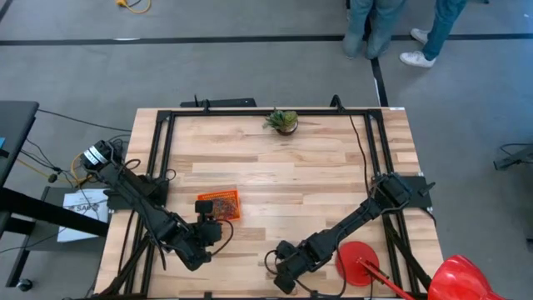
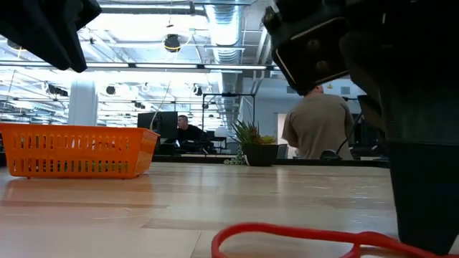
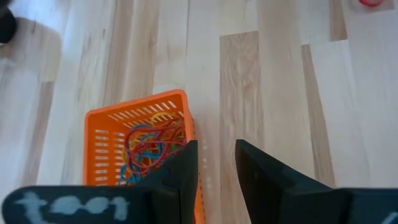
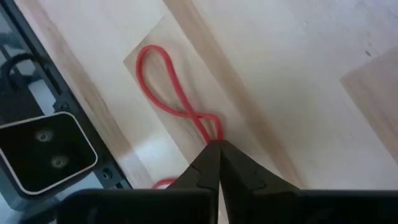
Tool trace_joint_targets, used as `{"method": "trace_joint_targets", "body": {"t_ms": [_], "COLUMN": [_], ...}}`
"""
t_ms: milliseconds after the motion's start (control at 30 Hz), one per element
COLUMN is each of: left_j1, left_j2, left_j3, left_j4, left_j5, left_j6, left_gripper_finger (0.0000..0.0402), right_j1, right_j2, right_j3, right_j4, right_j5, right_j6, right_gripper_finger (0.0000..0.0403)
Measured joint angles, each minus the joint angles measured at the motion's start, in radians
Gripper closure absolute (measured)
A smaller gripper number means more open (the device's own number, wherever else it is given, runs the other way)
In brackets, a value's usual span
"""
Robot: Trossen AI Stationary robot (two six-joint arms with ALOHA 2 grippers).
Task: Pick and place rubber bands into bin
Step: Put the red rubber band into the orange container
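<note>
The orange mesh bin [image 1: 219, 204] stands left of the table's middle and holds a tangle of red, blue and yellow rubber bands [image 3: 149, 146]. My left gripper [image 3: 216, 155] hovers open just beside the bin's near right corner [image 1: 208, 229]. One red rubber band [image 4: 163, 81], twisted into a figure eight, lies flat on the wood by the table's near edge [image 2: 287, 236]. My right gripper [image 4: 217, 146] is down on it, shut [image 1: 283, 271]. My right gripper is shut on the red rubber band just short of where its strands cross [image 4: 211, 129], pinched between the two fingertips. The fingers come from above, slanting down toward the table. The far loop [image 4: 155, 62] lies slack on the wood, and another piece [image 4: 165, 182] shows behind the fingers.
A flat red round disc [image 1: 358, 262] lies right of the right gripper. A small potted plant [image 1: 283, 121] stands at the far edge. A black frame [image 1: 166, 158] runs along the table's sides. The low camera's housing [image 4: 43, 152] sits at the near edge. People stand in the room beyond.
</note>
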Motion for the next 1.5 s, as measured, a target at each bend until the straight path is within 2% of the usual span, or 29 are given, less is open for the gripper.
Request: {"method": "trace_joint_targets", "body": {"t_ms": [167,367,533,800,1000,1267,1500], "left_j1": [0.0,0.0,0.002,0.002,0.002,0.002,0.002], "left_j2": [0.0,0.0,0.0,0.0,0.0,0.0,0.0], "left_j3": [0.0,0.0,0.0,0.0,0.0,0.0,0.0], "left_j4": [-0.001,-0.04,-0.047,-0.051,-0.051,-0.05,-0.05], "left_j5": [-0.009,-0.015,-0.025,-0.025,-0.027,-0.006,-0.008], "left_j6": [0.0,0.007,-0.016,-0.04,-0.071,-0.128,-0.214], "left_gripper_finger": [0.0304,0.0304,0.0304,0.0304,0.0304,0.0304,0.0304], "right_j1": [0.004,-0.005,-0.016,-0.039,-0.043,-0.051,-0.058], "right_j2": [0.001,0.013,0.012,0.01,0.009,0.009,0.011], "right_j3": [-0.015,-0.02,-0.014,-0.014,-0.014,-0.012,0.075], "right_j4": [-0.021,0.156,0.164,0.123,0.116,0.11,0.009], "right_j5": [0.042,0.037,0.04,0.033,0.039,0.034,0.068], "right_j6": [0.033,-0.156,-0.373,-0.269,-0.349,-0.366,-0.474], "right_gripper_finger": [0.0402,0.0403,0.0403,0.0392,0.0375,0.04,0.0384]}}
